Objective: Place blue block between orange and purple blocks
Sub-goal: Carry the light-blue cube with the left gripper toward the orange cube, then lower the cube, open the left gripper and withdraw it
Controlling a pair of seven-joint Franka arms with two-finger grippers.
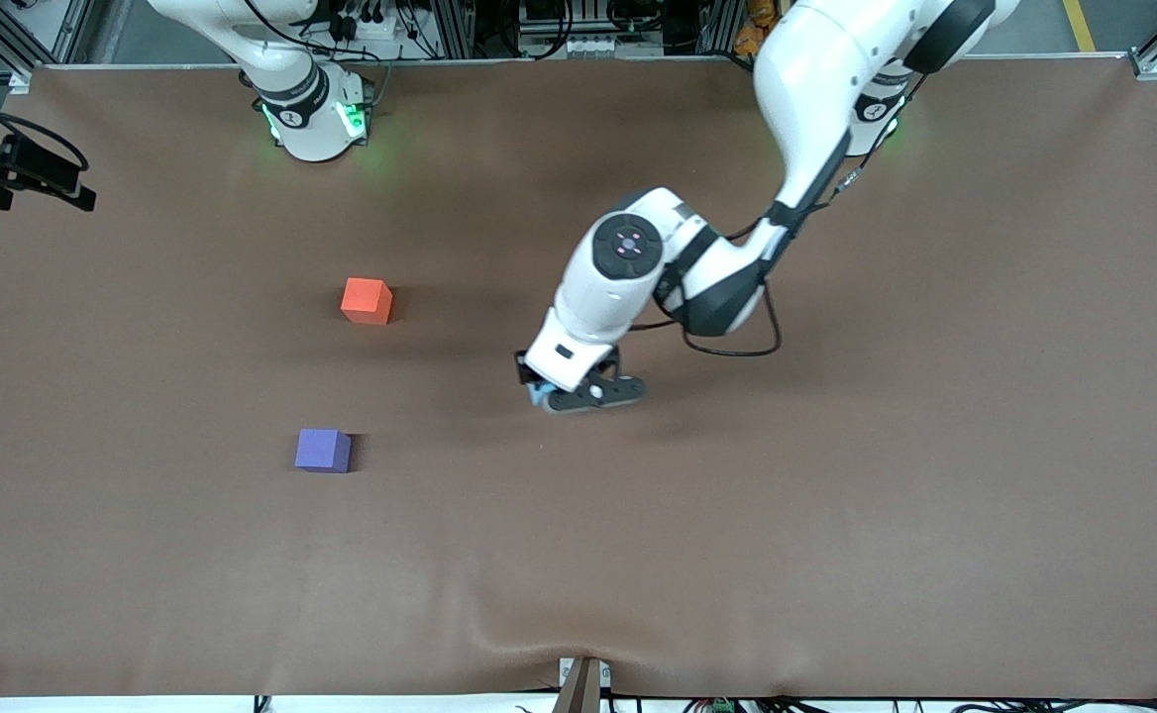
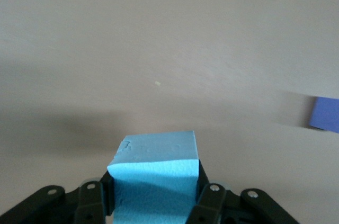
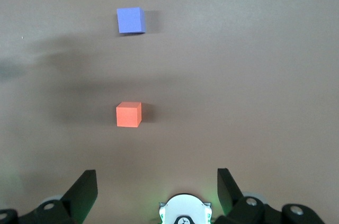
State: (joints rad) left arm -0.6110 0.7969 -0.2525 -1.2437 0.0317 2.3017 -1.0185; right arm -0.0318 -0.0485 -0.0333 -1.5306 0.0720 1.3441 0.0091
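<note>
**Blue block gripped in the left tool**

We see the left tool (image 1: 578,394) clamped on the blue block (image 2: 156,181), its fingers (image 2: 209,200) pressing the cube's two sides, well above the brown tabletop (image 1: 836,495). The orange block (image 1: 367,300) and purple block (image 1: 323,451) rest apart from each other toward the right arm's end, the purple one nearer the front camera. The right tool (image 3: 153,192) waits with its fingers spread wide, holding nothing, above its own base.

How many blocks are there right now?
3. Orange block and purple block sit on the table, purple nearer the camera; blue block is in the left gripper.
</note>
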